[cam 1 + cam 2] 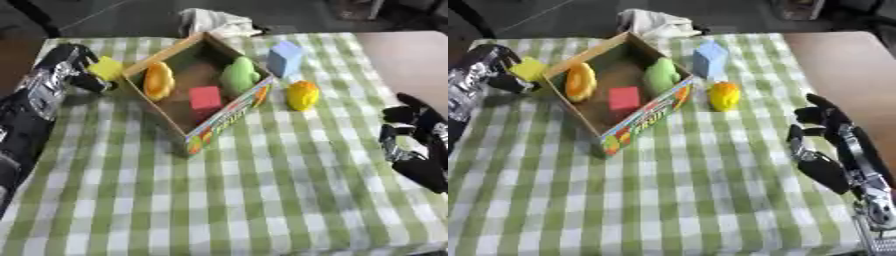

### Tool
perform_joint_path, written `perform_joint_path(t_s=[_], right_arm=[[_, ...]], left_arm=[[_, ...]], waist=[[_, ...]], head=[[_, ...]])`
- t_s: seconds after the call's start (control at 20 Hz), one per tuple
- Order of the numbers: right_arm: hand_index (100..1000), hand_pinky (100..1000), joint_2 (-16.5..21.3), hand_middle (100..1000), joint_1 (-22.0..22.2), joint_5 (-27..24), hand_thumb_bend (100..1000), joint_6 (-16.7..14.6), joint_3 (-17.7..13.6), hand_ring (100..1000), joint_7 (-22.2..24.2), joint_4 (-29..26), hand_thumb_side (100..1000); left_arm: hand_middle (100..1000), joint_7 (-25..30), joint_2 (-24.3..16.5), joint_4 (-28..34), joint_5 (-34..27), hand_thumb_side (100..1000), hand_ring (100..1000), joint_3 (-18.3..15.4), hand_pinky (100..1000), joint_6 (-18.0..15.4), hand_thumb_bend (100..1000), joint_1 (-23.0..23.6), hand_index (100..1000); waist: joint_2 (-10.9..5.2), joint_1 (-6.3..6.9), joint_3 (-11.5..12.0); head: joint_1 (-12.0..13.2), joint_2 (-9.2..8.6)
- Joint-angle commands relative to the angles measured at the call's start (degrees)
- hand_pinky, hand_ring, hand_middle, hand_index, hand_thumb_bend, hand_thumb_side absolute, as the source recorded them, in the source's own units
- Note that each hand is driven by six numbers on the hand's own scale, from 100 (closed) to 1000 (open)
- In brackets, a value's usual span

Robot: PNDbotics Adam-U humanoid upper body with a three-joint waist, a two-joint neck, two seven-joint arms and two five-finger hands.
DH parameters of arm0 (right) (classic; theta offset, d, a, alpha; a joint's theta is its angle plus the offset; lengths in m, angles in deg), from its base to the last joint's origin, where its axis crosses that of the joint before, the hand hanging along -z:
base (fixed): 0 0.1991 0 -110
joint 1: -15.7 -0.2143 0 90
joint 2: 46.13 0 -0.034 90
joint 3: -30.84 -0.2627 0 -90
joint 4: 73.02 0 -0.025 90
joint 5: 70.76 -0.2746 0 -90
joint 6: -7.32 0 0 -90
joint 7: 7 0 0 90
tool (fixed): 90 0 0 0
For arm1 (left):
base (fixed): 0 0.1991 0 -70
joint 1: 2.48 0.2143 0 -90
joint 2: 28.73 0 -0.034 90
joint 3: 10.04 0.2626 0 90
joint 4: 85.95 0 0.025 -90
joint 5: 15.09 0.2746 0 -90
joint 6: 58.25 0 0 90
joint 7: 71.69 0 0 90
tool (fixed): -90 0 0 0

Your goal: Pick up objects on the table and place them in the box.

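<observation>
An open cardboard box (223, 119) lies askew on the green checked cloth. Inside it are an orange rounded piece (158, 80), a red block (205, 97) and a green piece (238, 74). My left hand (72, 65) is at the box's left outer wall, shut on a yellow block (106, 68) held just outside the rim. A light blue block (284, 57) and a yellow rounded piece (303, 95) sit on the cloth right of the box. My right hand (822, 145) hovers open at the right edge, holding nothing.
A crumpled white cloth (213, 21) lies beyond the table's far edge. A bare brown table surface (846, 60) lies right of the checked cloth (262, 200), whose near half spreads wide.
</observation>
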Motion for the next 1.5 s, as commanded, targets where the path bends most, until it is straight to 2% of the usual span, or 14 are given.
perform_joint_path(t_s=[0.05, 0.3, 0.6, 0.75, 0.95, 1.05, 1.2, 1.3, 1.45, 1.5], right_arm=[[960, 725, 0.3, 751, -0.6, -0.4, 103, -0.1, -0.4, 796, 0.0, -0.5, 278], [960, 726, 0.4, 751, -0.5, -0.3, 101, -0.2, -0.6, 796, 0.0, -0.5, 277], [960, 727, 0.6, 751, -0.5, -0.2, 100, -0.2, -0.7, 796, 0.0, -0.4, 278], [960, 727, 0.6, 751, -0.4, -0.1, 100, -0.2, -0.6, 796, 0.0, -0.3, 279], [960, 727, 0.5, 751, -0.5, -0.2, 100, -0.3, -0.5, 797, 0.2, -0.2, 279], [960, 727, 0.5, 751, -0.5, -0.2, 100, -0.3, -0.5, 797, 0.3, -0.2, 279], [961, 728, 0.3, 751, -0.6, -0.3, 100, -0.3, -0.3, 797, 0.4, -0.1, 281], [960, 728, 0.1, 751, -0.6, -0.3, 100, -0.4, -0.2, 797, 0.5, 0.0, 281], [960, 728, 0.1, 751, -0.6, -0.4, 100, -0.4, -0.2, 797, 0.5, 0.0, 282], [960, 728, 0.1, 751, -0.6, -0.4, 100, -0.4, -0.2, 797, 0.5, 0.1, 282]], left_arm=[[420, -2.7, -0.7, 0.3, -0.8, 100, 457, -0.2, 570, 0.2, 441, -0.2, 582], [403, -4.8, -2.5, 4.3, -4.7, 100, 444, 0.1, 563, -0.1, 408, -0.1, 568], [404, -3.4, -7.1, 15.5, -9.0, 100, 444, 1.0, 581, -0.8, 418, -1.0, 572], [411, -2.3, -7.7, 20.8, -11.1, 100, 451, 2.8, 594, -2.0, 415, -2.1, 580], [427, 1.7, -6.2, 25.2, -11.7, 100, 464, 7.1, 615, -5.1, 424, -3.4, 596], [427, 3.0, -5.7, 25.6, -11.1, 100, 464, 8.0, 615, -6.0, 424, -3.8, 596], [484, 7.2, -1.7, 23.6, -10.0, 130, 517, 11.6, 649, -8.7, 454, -4.5, 649], [510, 9.2, 0.8, 21.4, -8.8, 156, 543, 12.7, 663, -10.7, 484, -4.8, 671], [564, 10.6, 3.1, 19.0, -7.6, 221, 601, 13.1, 688, -12.3, 584, -4.8, 715], [601, 10.9, 3.5, 18.6, -7.3, 276, 634, 13.3, 705, -12.7, 658, -4.7, 744]], waist=[[-0.61, -0.03, -0.1], [-0.68, 0.06, 0.0], [-0.86, 0.25, 0.3], [-1.01, 0.36, 0.4], [-1.13, 0.43, 0.2], [-1.16, 0.42, 0.2], [-1.27, 0.4, -0.3], [-1.3, 0.3, -0.5], [-1.3, 0.19, -0.6], [-1.3, 0.17, -0.6]], head=[[0.1, 0.27], [0.2, 0.27], [-0.2, 0.27], [-0.1, 0.27], [0.0, 0.27], [0.0, 0.27], [0.3, 0.27], [0.3, 0.27], [0.4, 0.27], [0.4, 0.27]])
